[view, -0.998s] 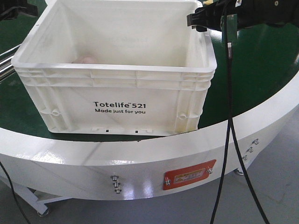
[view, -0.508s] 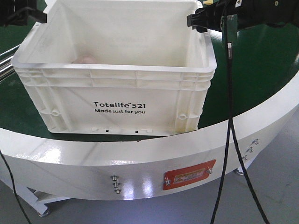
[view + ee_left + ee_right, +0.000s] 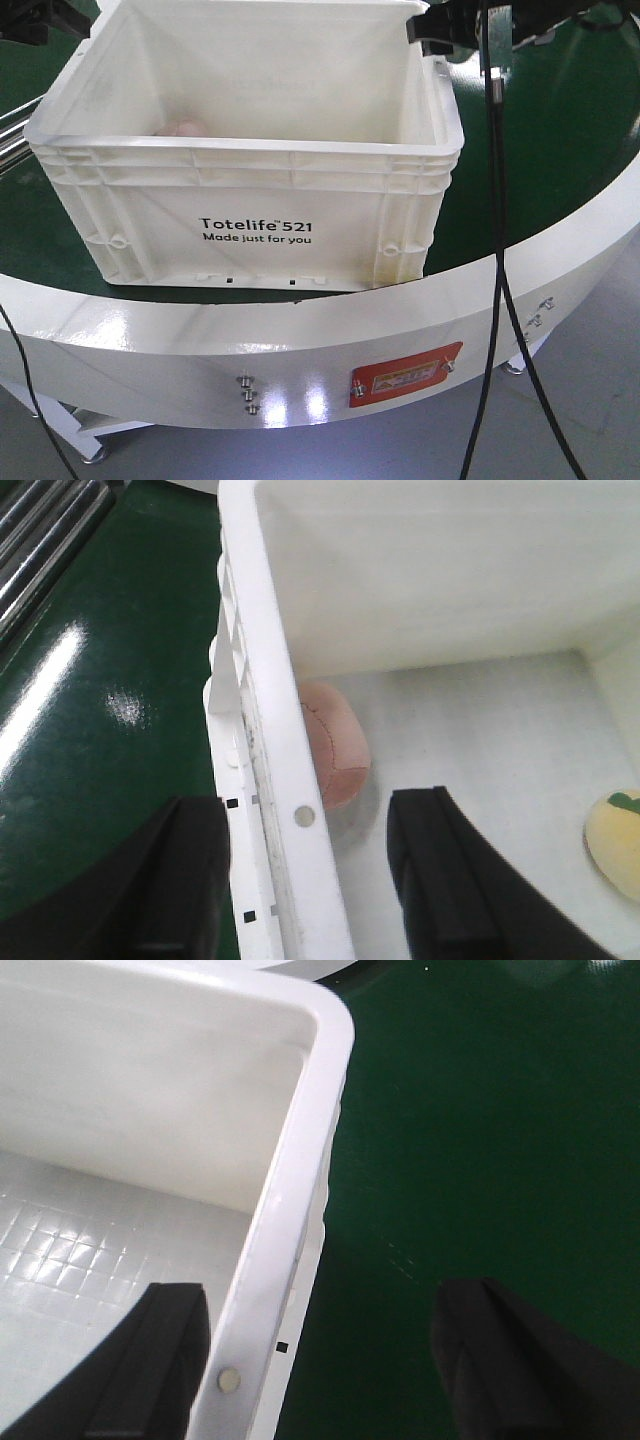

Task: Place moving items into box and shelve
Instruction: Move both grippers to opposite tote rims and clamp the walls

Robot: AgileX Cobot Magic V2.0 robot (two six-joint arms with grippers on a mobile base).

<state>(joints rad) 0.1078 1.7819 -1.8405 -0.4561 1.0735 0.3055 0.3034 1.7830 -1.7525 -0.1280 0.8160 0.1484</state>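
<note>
The white box [image 3: 250, 175] printed "Totelife 521" stands on the green turntable. Inside it, a pale pink soft toy [image 3: 335, 745] lies against the left wall, and its top peeks over the rim [image 3: 185, 127] in the front view. A yellow toy with a green leaf [image 3: 615, 840] rests on the box floor further right. My left gripper [image 3: 315, 875] is open and straddles the box's left rim [image 3: 275, 730], one finger outside and one inside. My right gripper [image 3: 320, 1360] is open astride the right rim [image 3: 290, 1190]. Both grippers show at the box's top corners, left [image 3: 55, 20] and right [image 3: 437, 27].
The green turntable surface [image 3: 560, 150] has a white curved outer edge [image 3: 300, 340] with a red label. Black cables [image 3: 495, 250] hang from the right arm in front of the table. Metal rollers [image 3: 40, 530] run beside the table at far left.
Both grippers have stayed at about the same height at the box's top corners. The left one stayed in view at the left edge. The box and toys have not moved.
</note>
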